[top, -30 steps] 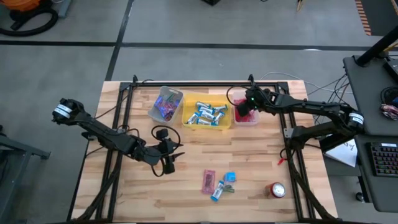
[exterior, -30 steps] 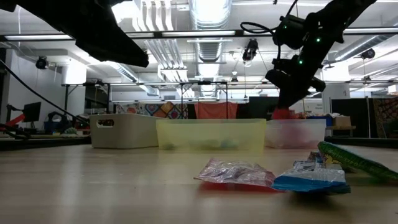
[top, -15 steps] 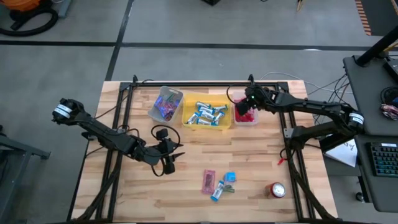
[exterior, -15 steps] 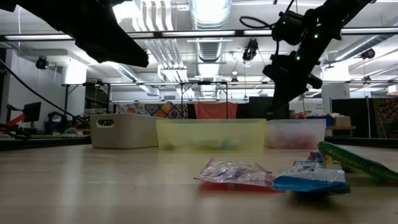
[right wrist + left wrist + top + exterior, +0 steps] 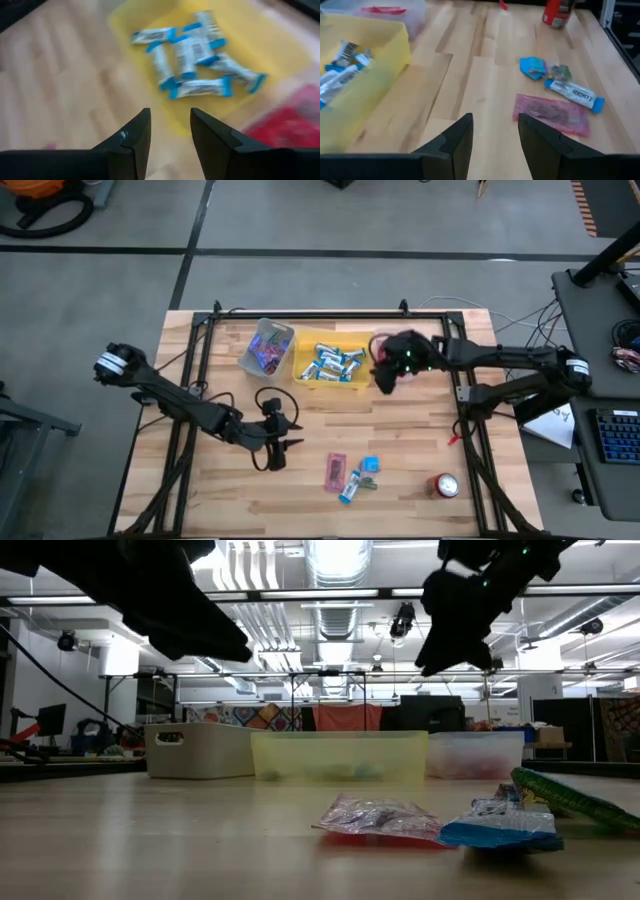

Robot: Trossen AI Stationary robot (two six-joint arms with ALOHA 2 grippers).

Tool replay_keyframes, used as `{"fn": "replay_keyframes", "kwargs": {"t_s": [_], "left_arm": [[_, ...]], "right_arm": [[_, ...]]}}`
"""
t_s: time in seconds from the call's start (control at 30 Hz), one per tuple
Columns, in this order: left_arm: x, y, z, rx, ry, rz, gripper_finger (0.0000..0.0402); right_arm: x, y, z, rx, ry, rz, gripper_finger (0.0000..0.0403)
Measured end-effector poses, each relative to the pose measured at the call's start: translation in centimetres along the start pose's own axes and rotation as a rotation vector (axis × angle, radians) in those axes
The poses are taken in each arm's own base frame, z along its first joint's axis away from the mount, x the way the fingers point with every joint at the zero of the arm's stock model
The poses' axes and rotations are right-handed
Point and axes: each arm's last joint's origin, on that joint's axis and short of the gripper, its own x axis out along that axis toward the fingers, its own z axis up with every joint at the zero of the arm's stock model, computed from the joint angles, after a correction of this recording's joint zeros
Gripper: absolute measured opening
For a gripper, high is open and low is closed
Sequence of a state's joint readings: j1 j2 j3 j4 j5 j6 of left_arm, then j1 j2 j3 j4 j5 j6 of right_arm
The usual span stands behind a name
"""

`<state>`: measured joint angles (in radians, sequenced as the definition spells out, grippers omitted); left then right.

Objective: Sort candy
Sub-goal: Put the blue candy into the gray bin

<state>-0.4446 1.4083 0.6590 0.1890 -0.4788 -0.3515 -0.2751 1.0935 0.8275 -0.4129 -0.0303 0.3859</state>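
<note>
Right gripper (image 5: pixel 167 132), fingers apart and empty, hangs above yellow bin (image 5: pixel 329 365) holding blue-and-white candy (image 5: pixel 192 60); red pieces fill adjacent clear bin (image 5: pixel 285 120).

Left gripper (image 5: pixel 492 137) likewise apart, empty.

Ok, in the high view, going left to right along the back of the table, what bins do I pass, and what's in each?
Clear bin with mixed blue-purple candy → yellow bin with blue-and-white candy → bin with red candy, mostly hidden under the right gripper.
</note>
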Motion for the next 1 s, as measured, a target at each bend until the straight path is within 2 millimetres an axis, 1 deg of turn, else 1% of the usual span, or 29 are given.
{"fn": "replay_keyframes", "kwargs": {"t_s": [0.1,0.2,0.3,0.53,0.6,0.77,0.9,1.0], "left_arm": [[0.7,-0.3,-0.5,0.011,0.025,-0.010,0.0141],[1.3,-0.7,-0.3,0.013,0.029,-0.010,0.0141],[1.7,-0.9,-0.2,0.025,0.034,-0.010,0.0141],[1.7,-1.1,0.3,0.052,0.022,-0.015,0.0141],[1.7,-1.1,0.3,0.053,0.021,-0.014,0.0141],[1.7,-1.1,0.3,0.055,0.024,-0.015,0.0141],[1.2,-0.9,0.4,0.069,0.059,-0.034,0.0141],[0.4,-0.7,0.7,0.073,0.067,-0.033,0.0141]], "right_arm": [[0.0,2.2,-1.0,-0.063,0.030,0.065,0.0130],[0.3,4.4,-2.2,-0.131,0.076,0.128,0.0127],[0.0,6.4,-3.6,-0.201,0.109,0.191,0.0129],[-1.1,10.1,-6.4,-0.345,0.157,0.310,0.0129],[-1.1,11.0,-7.4,-0.407,0.148,0.291,0.0130],[-0.4,12.7,-9.7,-0.541,0.156,0.226,0.0130],[0.5,13.7,-10.5,-0.548,0.178,0.186,0.0133],[1.3,14.3,-10.8,-0.528,0.202,0.173,0.0147]]}}
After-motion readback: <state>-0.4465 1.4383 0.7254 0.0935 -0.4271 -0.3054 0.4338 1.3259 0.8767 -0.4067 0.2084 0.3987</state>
